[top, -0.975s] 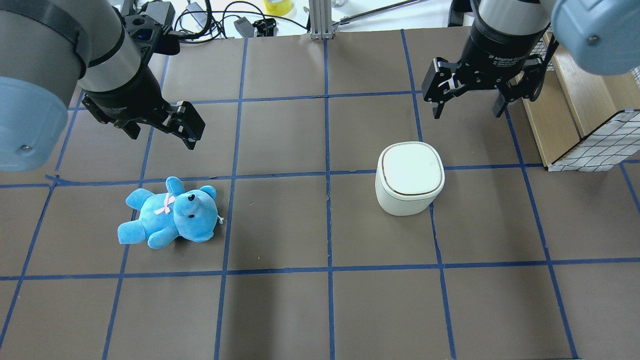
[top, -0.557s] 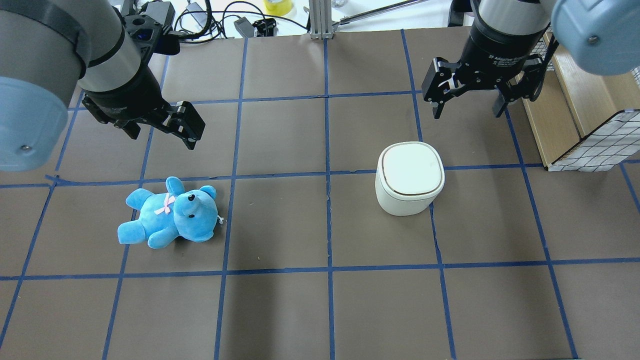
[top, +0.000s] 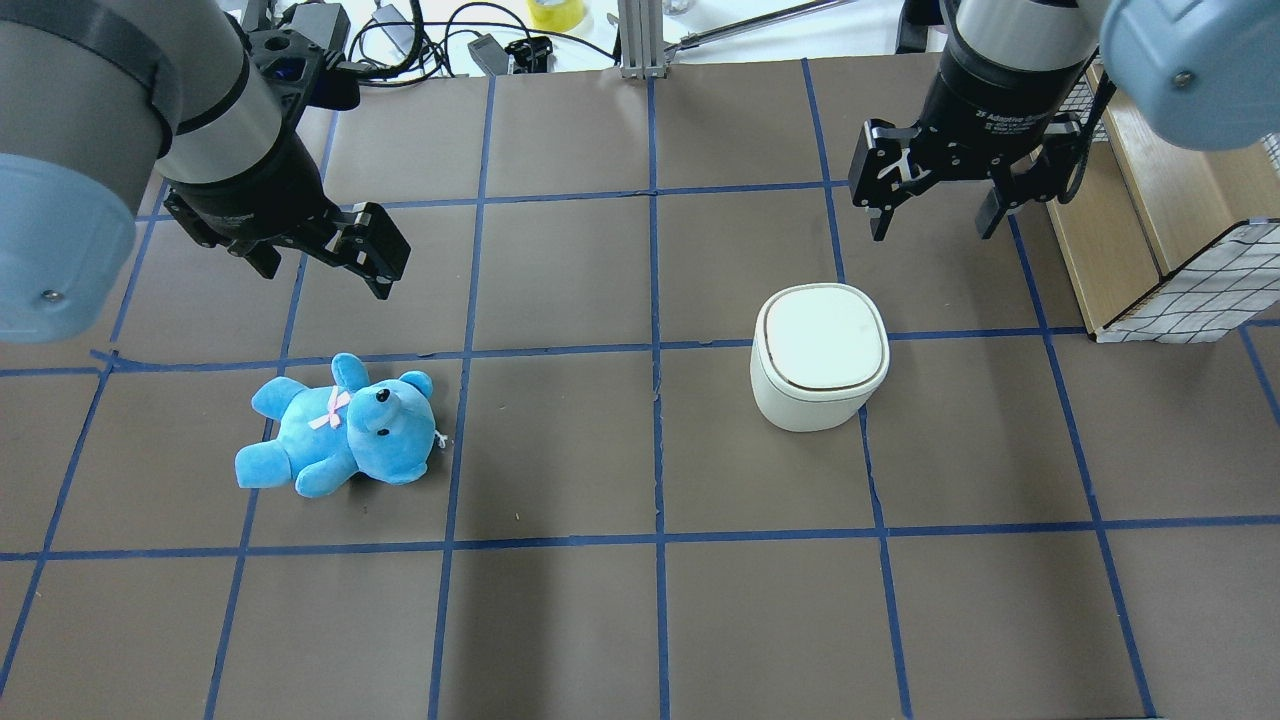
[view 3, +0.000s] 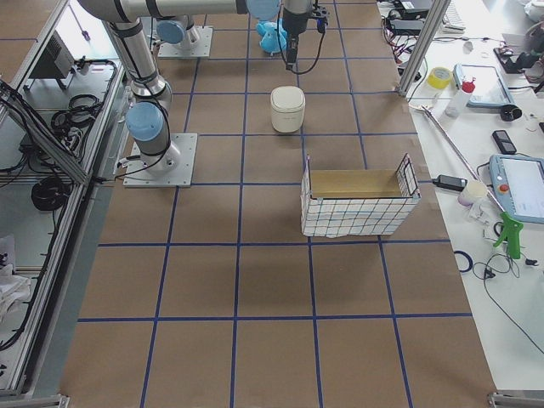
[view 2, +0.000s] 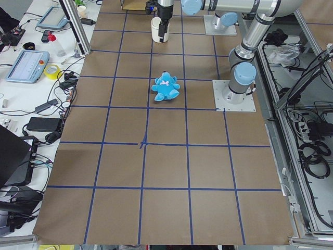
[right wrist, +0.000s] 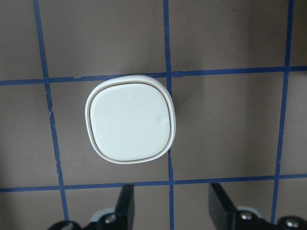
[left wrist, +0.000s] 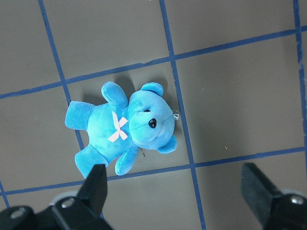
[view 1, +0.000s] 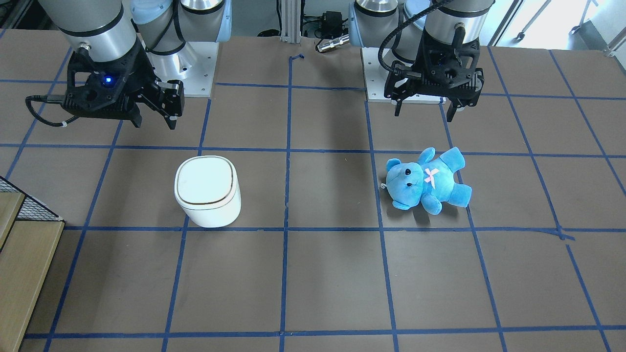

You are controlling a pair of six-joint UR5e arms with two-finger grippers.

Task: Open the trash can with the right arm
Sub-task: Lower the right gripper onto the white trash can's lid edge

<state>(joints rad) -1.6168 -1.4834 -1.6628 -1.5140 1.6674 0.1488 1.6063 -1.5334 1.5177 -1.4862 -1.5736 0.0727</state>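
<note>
The white trash can (top: 820,355) stands on the brown table with its flat lid shut; it also shows in the front view (view 1: 208,190) and the right wrist view (right wrist: 130,123). My right gripper (top: 935,228) hangs open and empty above the table, beyond the can and a little to its right, apart from it. In the front view the right gripper (view 1: 154,122) shows a blue light. My left gripper (top: 325,275) is open and empty, above the table beyond the blue teddy bear (top: 345,430).
A wire-mesh basket with a wooden box (top: 1180,290) stands at the table's right edge, close to the right arm. Cables and devices (top: 400,40) lie along the far edge. Blue tape lines grid the table.
The right gripper has started to close. The left arm, the trash can and the teddy bear have not moved.
</note>
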